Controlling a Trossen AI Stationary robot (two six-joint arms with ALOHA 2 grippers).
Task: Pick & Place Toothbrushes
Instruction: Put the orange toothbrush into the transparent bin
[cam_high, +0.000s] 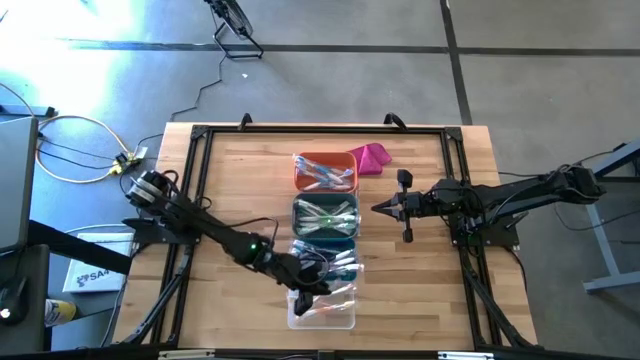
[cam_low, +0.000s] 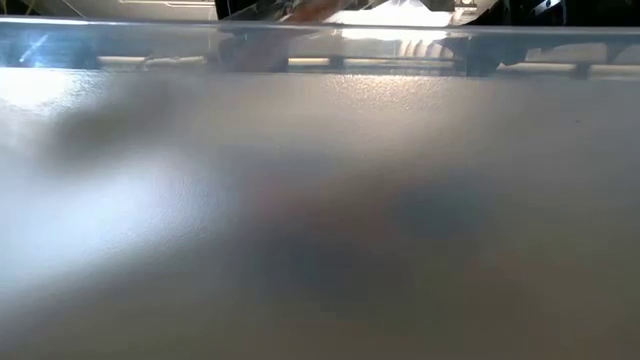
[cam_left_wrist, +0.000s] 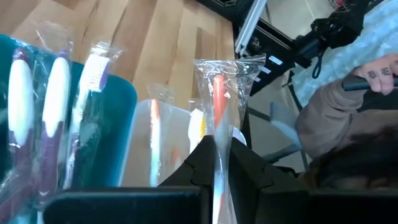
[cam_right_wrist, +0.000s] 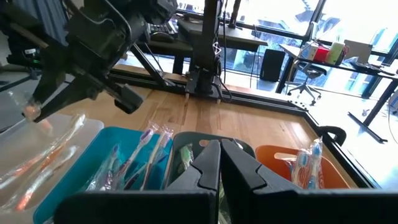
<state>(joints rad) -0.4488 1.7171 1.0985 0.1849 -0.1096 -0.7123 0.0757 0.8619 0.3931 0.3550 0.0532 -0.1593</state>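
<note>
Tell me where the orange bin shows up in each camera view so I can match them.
High view: orange bin at the far end of the bin row, beside the magenta cloth.
Low view: not visible; the picture is blurred over.
Left wrist view: not in it.
Right wrist view: orange bin lower right.
Shared landmark: teal bin.

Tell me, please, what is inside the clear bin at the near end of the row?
The clear bin holds a few wrapped toothbrushes with orange-pink handles. The left gripper hangs over it, shut on another wrapped orange toothbrush, and covers part of the bin, so the count stays uncertain.
</note>
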